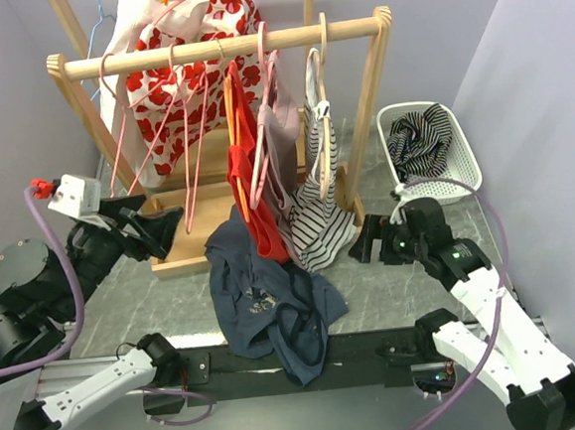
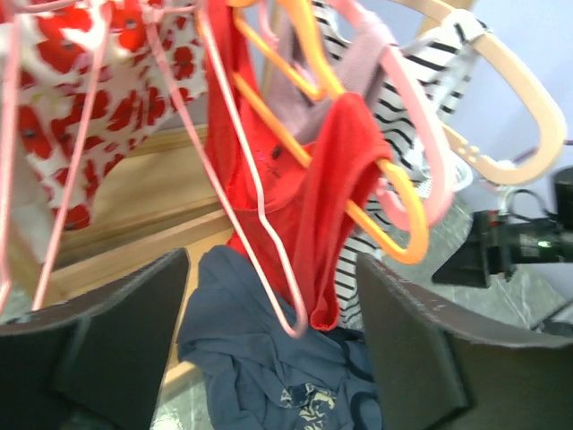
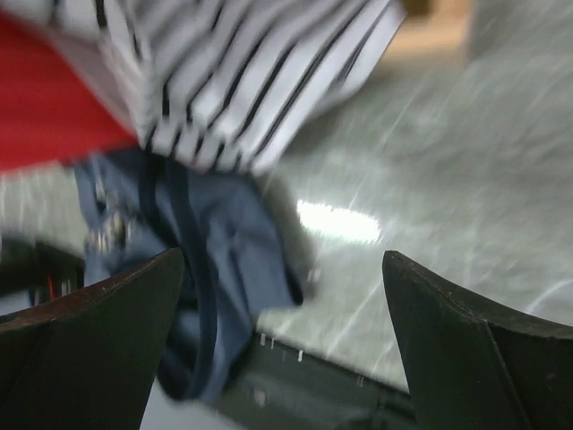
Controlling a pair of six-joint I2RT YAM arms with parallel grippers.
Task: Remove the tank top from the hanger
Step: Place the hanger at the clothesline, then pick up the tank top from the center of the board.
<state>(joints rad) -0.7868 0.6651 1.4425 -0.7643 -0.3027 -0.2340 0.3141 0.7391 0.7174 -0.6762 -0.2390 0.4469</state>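
From above, the navy tank top (image 1: 269, 296) lies crumpled on the worktop (image 1: 403, 288) at its near edge, off the hangers on the wooden rack (image 1: 225, 49). The left pincer (image 1: 169, 229) stands open and empty to its left, and the right pincer (image 1: 361, 241) stands open to its right.

In the left wrist view, spread fingers (image 2: 116, 340) frame the tank top below a red top (image 2: 313, 197) on an orange hanger (image 2: 309, 40).

The right wrist view is blurred. Its fingers (image 3: 98, 331) are wide apart with nothing between them, and the tank top lies beneath a striped top (image 3: 251, 72).
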